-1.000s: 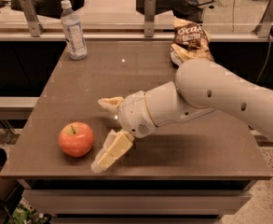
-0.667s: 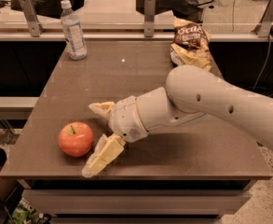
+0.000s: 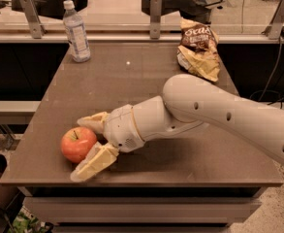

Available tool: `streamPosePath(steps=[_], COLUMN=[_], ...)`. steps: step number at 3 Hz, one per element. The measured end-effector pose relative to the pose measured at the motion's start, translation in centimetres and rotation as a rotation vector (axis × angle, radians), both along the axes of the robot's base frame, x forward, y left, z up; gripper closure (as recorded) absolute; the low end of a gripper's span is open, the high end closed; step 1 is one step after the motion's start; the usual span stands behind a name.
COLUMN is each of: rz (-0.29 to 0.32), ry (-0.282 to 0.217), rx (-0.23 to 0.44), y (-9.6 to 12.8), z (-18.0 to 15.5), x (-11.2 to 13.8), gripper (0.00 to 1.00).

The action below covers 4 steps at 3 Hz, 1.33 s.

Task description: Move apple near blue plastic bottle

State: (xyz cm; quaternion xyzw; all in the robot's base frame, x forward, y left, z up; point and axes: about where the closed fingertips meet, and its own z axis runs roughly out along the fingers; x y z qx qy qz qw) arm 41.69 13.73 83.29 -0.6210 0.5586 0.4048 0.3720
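Gripper [image 3: 79, 148] spread around apple [image 3: 77, 143], table [image 3: 132, 81] front-left; blue plastic bottle [image 3: 77, 33] far-left corner; chip bag [image 3: 198, 47] far-right.

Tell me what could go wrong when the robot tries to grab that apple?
The apple is round and sits near the front edge of the table; with the open gripper only straddling it, a bump might roll it off. The blue plastic bottle stands tall at the far corner, so setting the apple too close could tip it.
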Motion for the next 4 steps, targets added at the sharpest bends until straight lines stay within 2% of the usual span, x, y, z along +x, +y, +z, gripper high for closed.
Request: streamPosePath(steps=[3, 4], rz=[0.009, 0.012], ry=[-0.004, -0.006], rx=[-0.005, -0.005], y=[0.35, 0.47], z=[0.18, 0.23], x=[-0.36, -0.47], gripper=[0.89, 1.0])
